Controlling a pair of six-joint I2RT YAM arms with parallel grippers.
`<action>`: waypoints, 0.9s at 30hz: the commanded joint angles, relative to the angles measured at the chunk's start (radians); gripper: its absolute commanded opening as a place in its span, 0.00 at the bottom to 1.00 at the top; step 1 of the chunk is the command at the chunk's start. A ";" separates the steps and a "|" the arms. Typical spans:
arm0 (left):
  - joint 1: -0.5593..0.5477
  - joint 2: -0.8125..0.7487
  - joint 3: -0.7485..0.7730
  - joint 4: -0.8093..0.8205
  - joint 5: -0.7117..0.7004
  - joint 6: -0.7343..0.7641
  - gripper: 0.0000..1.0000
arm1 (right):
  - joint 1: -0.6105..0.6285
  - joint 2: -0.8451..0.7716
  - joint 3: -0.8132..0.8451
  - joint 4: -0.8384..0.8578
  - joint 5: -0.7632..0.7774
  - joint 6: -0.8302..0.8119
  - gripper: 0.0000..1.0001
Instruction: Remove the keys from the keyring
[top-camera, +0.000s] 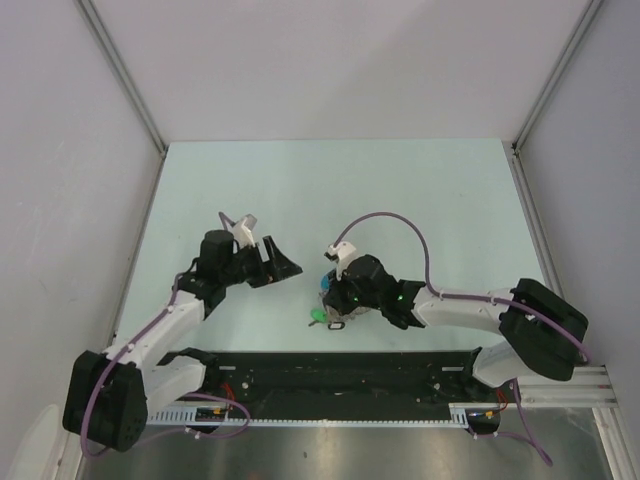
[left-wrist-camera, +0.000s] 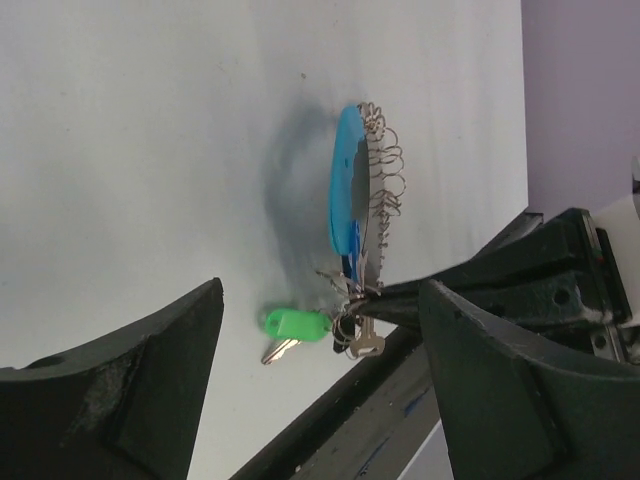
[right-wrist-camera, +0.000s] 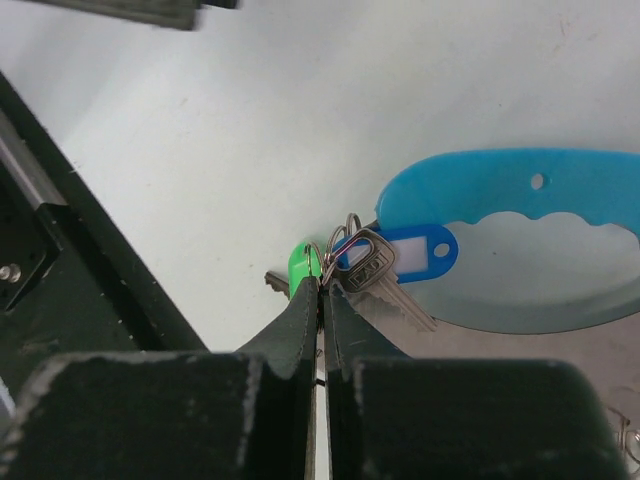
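Observation:
The keys (right-wrist-camera: 378, 272) are silvery, bunched with a blue tag (right-wrist-camera: 412, 253), a green tag (right-wrist-camera: 299, 265) and a large blue plastic piece (right-wrist-camera: 520, 185). My right gripper (right-wrist-camera: 322, 285) is shut on the keyring (right-wrist-camera: 338, 240) and holds the bunch low over the table. In the top view the right gripper (top-camera: 336, 306) is near the front rail, with the green tag (top-camera: 318, 316) beside it. My left gripper (top-camera: 282, 268) is open and empty, to the left of the bunch. In its wrist view the keys (left-wrist-camera: 362, 338) hang between its spread fingers (left-wrist-camera: 140, 370).
A black rail (top-camera: 330, 372) runs along the table's near edge just below the bunch. A chain of small wire rings (left-wrist-camera: 386, 170) lies along the large blue piece (left-wrist-camera: 346, 190). Grey walls enclose the pale table (top-camera: 330, 190) on three sides.

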 joint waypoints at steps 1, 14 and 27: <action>-0.004 0.069 -0.011 0.176 0.084 -0.054 0.81 | 0.018 -0.081 -0.034 0.142 -0.026 -0.041 0.00; -0.149 0.375 0.085 0.334 0.124 -0.078 0.73 | 0.022 -0.155 -0.118 0.207 -0.056 -0.049 0.00; -0.215 0.574 0.214 0.283 0.187 -0.027 0.53 | 0.025 -0.181 -0.141 0.219 -0.041 -0.060 0.00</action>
